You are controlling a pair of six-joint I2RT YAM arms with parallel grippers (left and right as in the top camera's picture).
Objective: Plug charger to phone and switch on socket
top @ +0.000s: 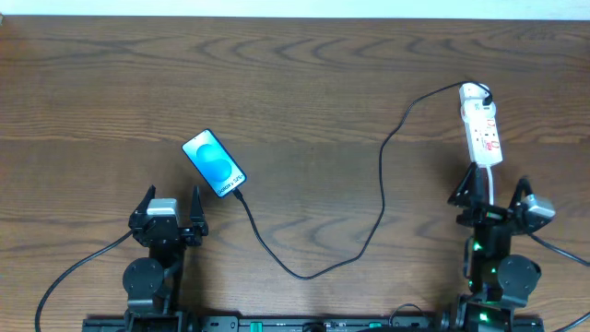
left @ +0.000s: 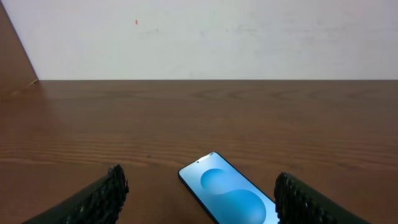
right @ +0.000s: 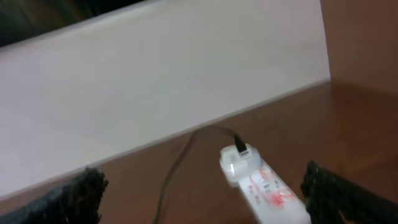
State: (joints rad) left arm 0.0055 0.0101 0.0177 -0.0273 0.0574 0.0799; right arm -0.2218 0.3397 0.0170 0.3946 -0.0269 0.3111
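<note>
The phone lies screen up and slanted on the worktop, left of centre, just ahead of the left claw, which gapes wide and holds nothing; the charger runs from the phone's near end in a loose loop to the far end of the socket, where its black plug sits. The socket lies at the right, its near end just ahead of the right claw, likewise spread wide and empty; its switch's setting cannot be told.

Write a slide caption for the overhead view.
Charger cable runs from phone to power strip; left fingers and right fingers open, holding nothing.
</note>
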